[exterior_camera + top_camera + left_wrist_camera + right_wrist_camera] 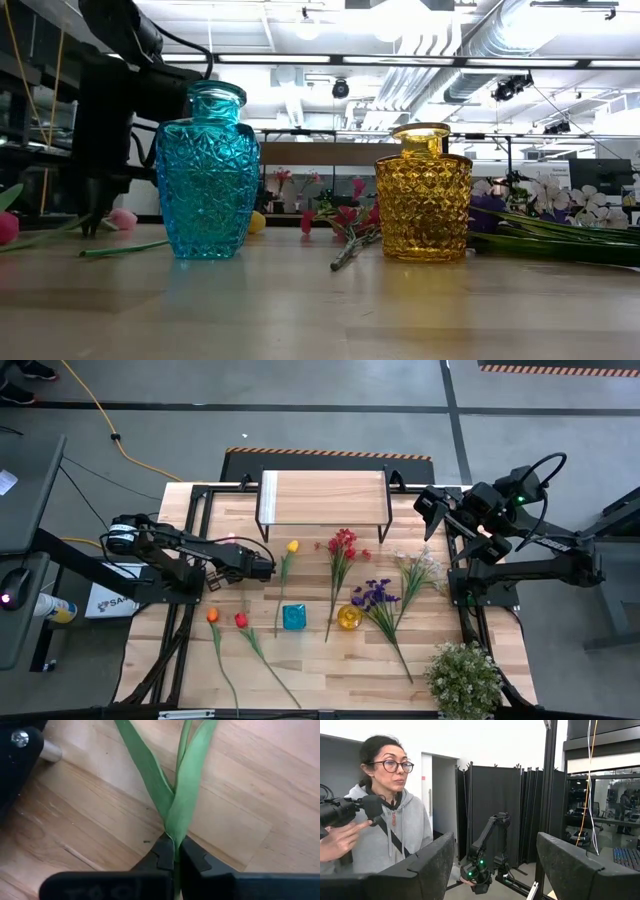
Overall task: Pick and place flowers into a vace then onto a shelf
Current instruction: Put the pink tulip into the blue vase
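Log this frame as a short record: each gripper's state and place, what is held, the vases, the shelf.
left gripper: jaws shut on the pink tulip's green stem, at table level
right gripper: jaws open, holding nothing, raised at the table's back right
blue vase: upright, no flowers in it
yellow vase: upright, no flowers in it
shelf: at the table's back, nothing on it
other flowers: lying flat on the table

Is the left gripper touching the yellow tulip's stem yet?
Not touching. The left wrist view shows the left gripper with its fingers closed on the green stem of the pink tulip, leaves fanning out just past the tips.
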